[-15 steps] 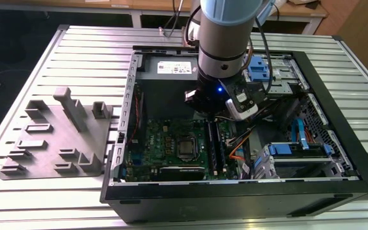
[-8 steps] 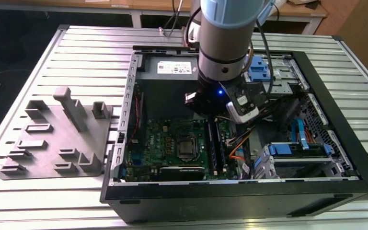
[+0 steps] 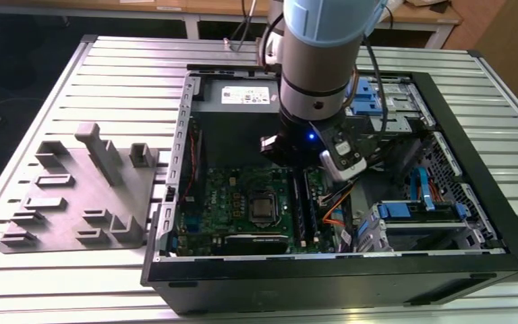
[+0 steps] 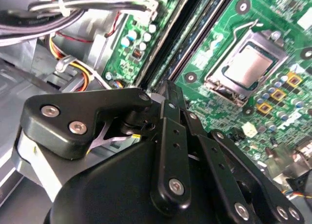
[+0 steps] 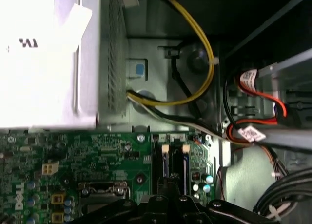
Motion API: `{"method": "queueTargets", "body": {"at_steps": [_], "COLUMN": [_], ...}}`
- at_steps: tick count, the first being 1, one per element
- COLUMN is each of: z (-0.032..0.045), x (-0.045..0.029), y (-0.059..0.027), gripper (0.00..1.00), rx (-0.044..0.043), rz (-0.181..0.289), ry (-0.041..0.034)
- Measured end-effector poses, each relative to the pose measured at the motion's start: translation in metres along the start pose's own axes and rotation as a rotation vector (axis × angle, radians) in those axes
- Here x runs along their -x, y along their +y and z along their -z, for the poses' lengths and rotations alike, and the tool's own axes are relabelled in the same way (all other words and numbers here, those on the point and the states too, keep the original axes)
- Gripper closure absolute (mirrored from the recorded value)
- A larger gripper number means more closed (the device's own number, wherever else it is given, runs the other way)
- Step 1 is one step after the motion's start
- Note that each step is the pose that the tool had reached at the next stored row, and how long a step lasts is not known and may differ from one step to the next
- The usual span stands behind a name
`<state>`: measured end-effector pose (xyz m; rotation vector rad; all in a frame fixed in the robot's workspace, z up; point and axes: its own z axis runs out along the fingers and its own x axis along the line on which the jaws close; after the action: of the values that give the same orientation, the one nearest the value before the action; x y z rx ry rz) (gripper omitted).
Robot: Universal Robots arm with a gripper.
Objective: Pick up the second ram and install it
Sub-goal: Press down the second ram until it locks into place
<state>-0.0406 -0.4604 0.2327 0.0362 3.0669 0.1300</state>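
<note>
Exterior view: gripper low inside case at frame centre, above motherboard RAM slots. Install step underway, judging; needs straight downward press. Jaws' state: cannot tell.

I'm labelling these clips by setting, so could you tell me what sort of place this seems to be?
Probably a robotics lab or test bench for computer assembly. An open computer case lies on a slatted metal table, a grey holder tray sits beside it, and the gripper is down over the motherboard.

Around the RAM slots, cables and a drive cage crowd one side; the CPU socket side lies low and open.
</note>
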Motion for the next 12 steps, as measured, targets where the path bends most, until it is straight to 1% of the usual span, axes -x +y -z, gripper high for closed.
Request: {"method": "queueTargets", "body": {"at_steps": [6, 12], "z": [0.0009, 0.002], "x": [0.0003, 0.0006], "y": [-0.0108, -0.0239], "gripper": [0.93, 0.93], "rx": [0.0001, 0.0001], "rz": [0.0, 0.0], "ry": [-0.0001, 0.0]}}
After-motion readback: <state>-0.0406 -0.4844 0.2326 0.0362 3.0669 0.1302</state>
